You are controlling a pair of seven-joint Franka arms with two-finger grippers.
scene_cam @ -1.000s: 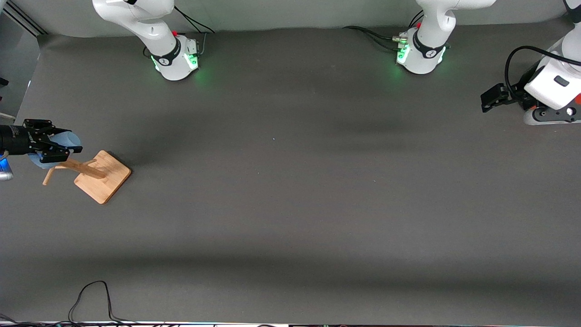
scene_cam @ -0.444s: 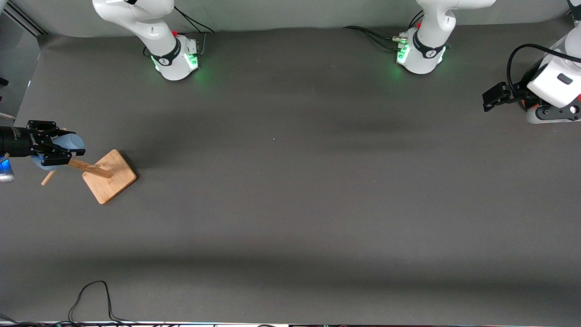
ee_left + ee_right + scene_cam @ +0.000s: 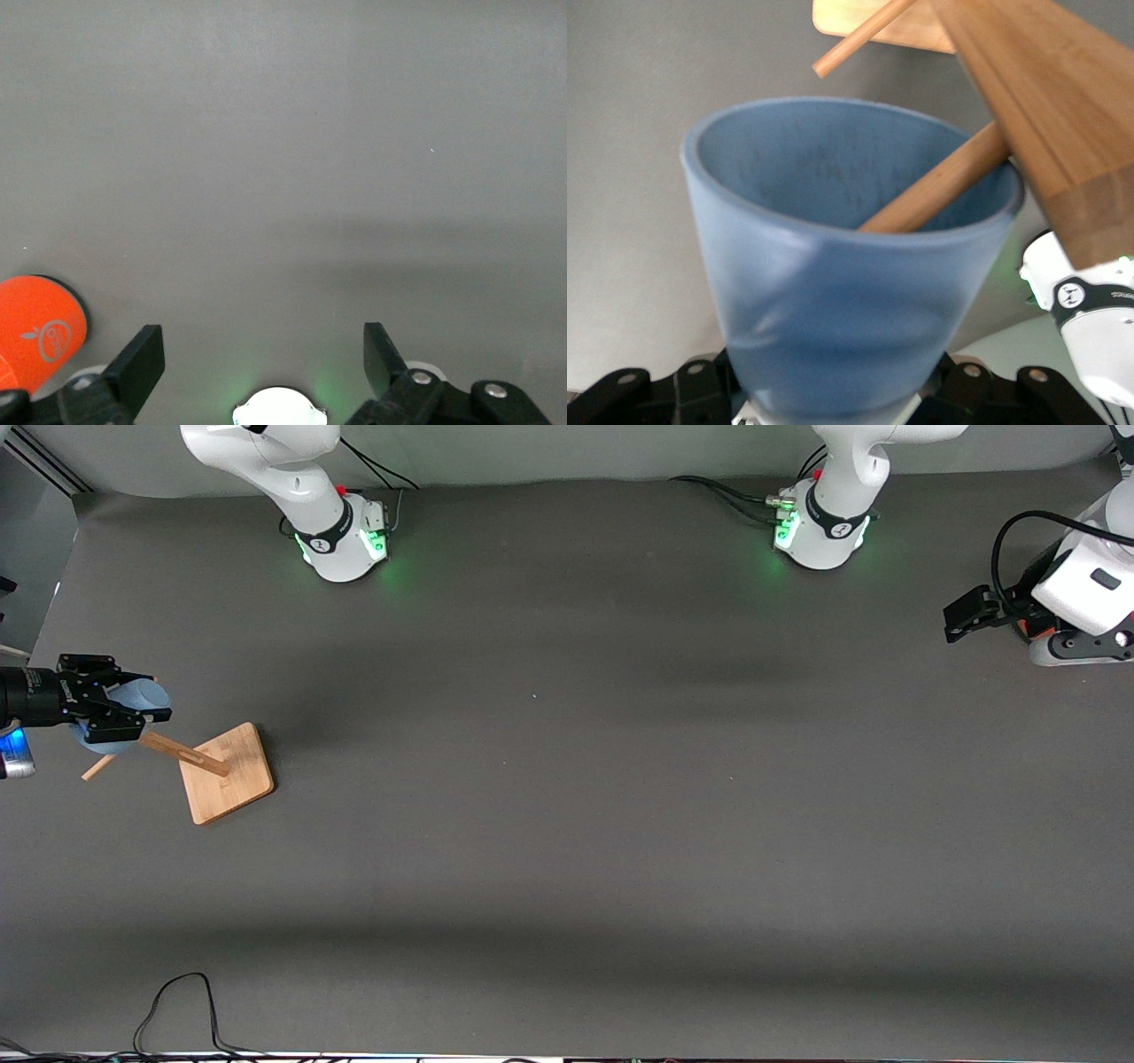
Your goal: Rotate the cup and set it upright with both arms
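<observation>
The pale blue cup [image 3: 137,693] hangs at the right arm's end of the table, and my right gripper [image 3: 113,710] is shut on its lower body. In the right wrist view the cup [image 3: 833,292] opens toward the camera, its wall dented. A wooden peg [image 3: 939,190] reaches into its mouth. That peg belongs to a wooden stand with a square base [image 3: 229,772] and a slanting post [image 3: 182,753]. My left gripper [image 3: 961,618] hangs open and empty over the left arm's end of the table, its fingers [image 3: 142,363] wide apart.
An orange-red fitting sits on my left gripper. The two arm bases [image 3: 341,540] [image 3: 819,531] glow green along the table's farthest edge from the front camera. A black cable [image 3: 177,1001] loops at the edge nearest that camera.
My right gripper has moved a little toward the table's middle with the cup. The wooden stand's base has slid and turned the same way. The left arm has barely shifted.
</observation>
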